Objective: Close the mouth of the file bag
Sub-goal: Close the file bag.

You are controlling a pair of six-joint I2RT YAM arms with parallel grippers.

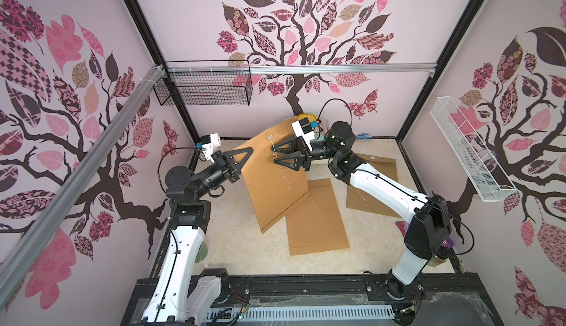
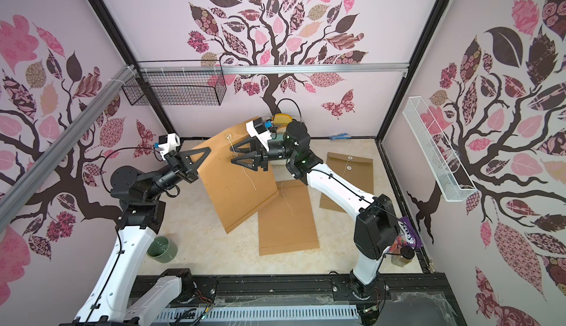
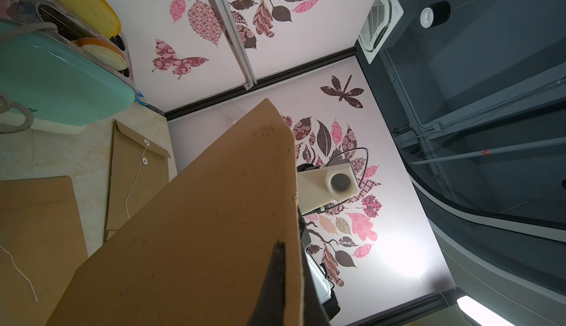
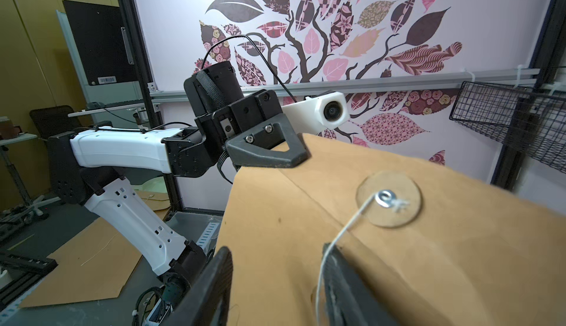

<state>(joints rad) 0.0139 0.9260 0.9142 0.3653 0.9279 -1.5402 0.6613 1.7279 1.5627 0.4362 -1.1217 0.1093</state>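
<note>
The file bag [image 1: 272,174] is hanging tilted above the table, with the left gripper [image 1: 246,152] clamping its edge. Two spare bags are lying flat: a near bag [image 1: 317,217] partly beneath it and a far bag [image 1: 373,186] under the right arm. The right gripper [image 1: 273,156] is hovering half-parted at the string [image 4: 343,232].

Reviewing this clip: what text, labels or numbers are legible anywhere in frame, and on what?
Nothing can be read in full.
Blurred and partly hidden: white letters on the purple bag.
Too small: the digits on the barcode label on the black panel.
Cut off at the edge: green print on the toaster.
No print seen on the file bag.
</note>
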